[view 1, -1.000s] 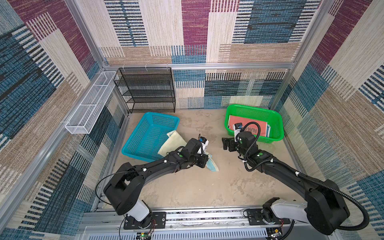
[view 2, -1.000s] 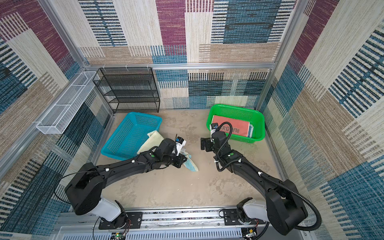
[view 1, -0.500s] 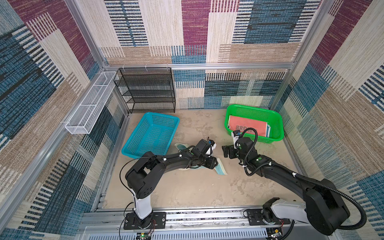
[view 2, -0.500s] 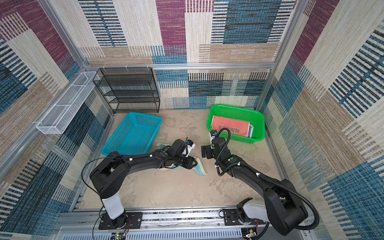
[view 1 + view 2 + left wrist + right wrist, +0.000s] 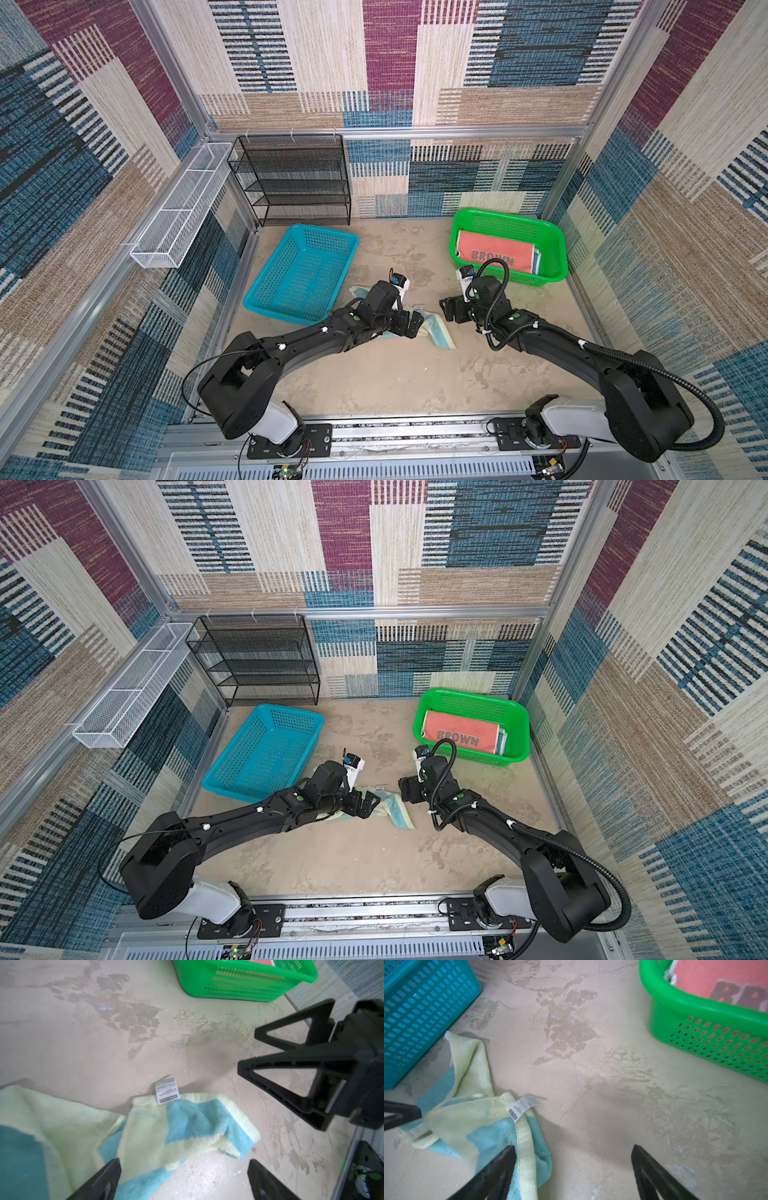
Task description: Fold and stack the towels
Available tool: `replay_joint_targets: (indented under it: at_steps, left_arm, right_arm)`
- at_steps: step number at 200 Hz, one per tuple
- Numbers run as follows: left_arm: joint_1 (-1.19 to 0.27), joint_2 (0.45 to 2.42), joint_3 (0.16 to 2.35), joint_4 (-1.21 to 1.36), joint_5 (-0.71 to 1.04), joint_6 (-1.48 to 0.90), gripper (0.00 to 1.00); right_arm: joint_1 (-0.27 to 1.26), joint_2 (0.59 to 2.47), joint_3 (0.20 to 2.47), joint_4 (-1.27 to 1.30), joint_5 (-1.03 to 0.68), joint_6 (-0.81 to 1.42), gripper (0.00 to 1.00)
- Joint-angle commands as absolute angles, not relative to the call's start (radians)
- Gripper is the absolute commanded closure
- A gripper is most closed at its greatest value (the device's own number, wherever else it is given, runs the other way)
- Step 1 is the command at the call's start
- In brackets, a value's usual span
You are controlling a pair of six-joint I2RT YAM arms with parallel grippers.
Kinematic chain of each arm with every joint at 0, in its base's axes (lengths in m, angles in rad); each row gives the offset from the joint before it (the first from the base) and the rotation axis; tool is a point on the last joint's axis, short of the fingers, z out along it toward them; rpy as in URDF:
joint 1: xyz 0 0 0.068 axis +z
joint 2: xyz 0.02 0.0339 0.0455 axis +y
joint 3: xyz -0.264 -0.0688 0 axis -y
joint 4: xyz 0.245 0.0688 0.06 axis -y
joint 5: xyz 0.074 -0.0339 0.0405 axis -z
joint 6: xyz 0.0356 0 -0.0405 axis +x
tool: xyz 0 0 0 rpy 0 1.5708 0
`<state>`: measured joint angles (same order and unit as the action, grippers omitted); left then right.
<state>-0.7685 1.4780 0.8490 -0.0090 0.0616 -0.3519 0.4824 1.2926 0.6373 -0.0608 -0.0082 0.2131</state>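
One cream-and-blue towel (image 5: 436,333) lies crumpled mid-table (image 5: 395,382), its long axis running from the blue basket's (image 5: 286,313) near corner toward the right gripper (image 5: 448,309). The left gripper (image 5: 413,325) hangs over it, jaws wide and empty, and is probably nearer. The right gripper, also wide and empty, sits at its right end. A coral towel (image 5: 494,251) lies in the green basket (image 5: 532,280).

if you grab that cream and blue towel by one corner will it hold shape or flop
Likely floppy: the cream and blue towel lies crumpled in soft folds, so a lifted corner would probably trail the rest. Probably light, since the layers look thin. Its fuzzy pile looks unlikely to slip; pushed across the table, it would probably bunch rather than slide.
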Motion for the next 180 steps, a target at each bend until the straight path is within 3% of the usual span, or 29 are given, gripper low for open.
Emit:
replay_joint_targets:
  at_steps: [1,42,118,180]
  left_arm:
    - [-0.742,1.431,0.815,0.008,-0.004,-0.337,0.00]
    - [-0.683,1.360,0.748,0.000,-0.021,-0.362,0.00]
    - [-0.637,1.371,0.737,0.008,0.015,-0.383,0.00]
    - [-0.633,1.404,0.759,0.008,0.046,-0.382,0.00]
  right_arm:
    - [0.482,1.283,0.618,-0.074,-0.059,0.250,0.13]
    - [0.482,1.259,0.559,-0.078,-0.061,0.281,0.14]
    - [0.482,1.263,0.493,0.033,-0.231,0.314,0.21]
    - [0.482,1.376,0.518,0.133,-0.326,0.334,0.74]
